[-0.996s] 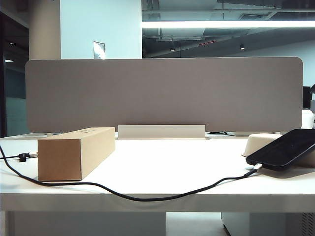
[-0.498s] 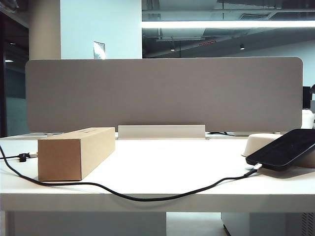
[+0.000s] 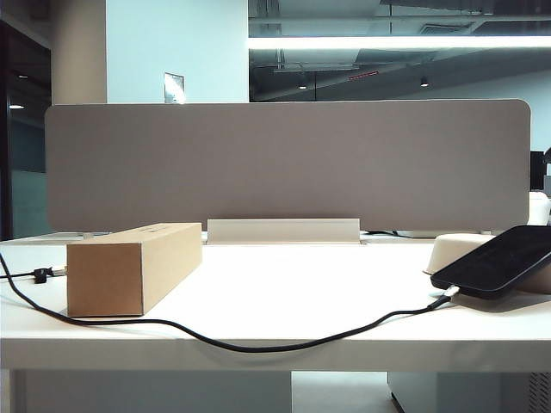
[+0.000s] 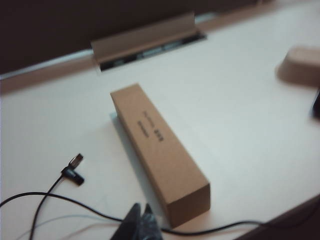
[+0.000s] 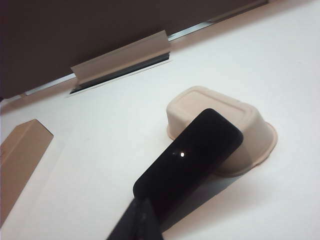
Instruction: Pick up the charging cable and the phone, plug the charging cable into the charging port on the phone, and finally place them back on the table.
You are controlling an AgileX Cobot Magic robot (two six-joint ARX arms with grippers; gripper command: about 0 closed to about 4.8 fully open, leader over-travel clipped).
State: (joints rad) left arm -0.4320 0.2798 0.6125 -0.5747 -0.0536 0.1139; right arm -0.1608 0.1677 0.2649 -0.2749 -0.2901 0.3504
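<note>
Left hand (image 4: 139,220) and right hand (image 5: 136,220), both with fingers closed together, above the surface.

Exterior view sharp, evenly lit; long ceiling strip light (image 3: 396,41) glows bright at top, background office dim. Wide white smooth-topped table (image 3: 284,284) slightly overexposed, soft shadows under brown cardboard box (image 3: 129,268) and glossy black phone (image 3: 499,260). Left wrist view soft, hazy, low contrast, pinkish cast; closed left gripper (image 4: 138,224) tips dark and blurred. Right wrist view clearer; small glare dot on phone screen, grey shadow beneath; closed right gripper (image 5: 137,222) out of focus.
</note>
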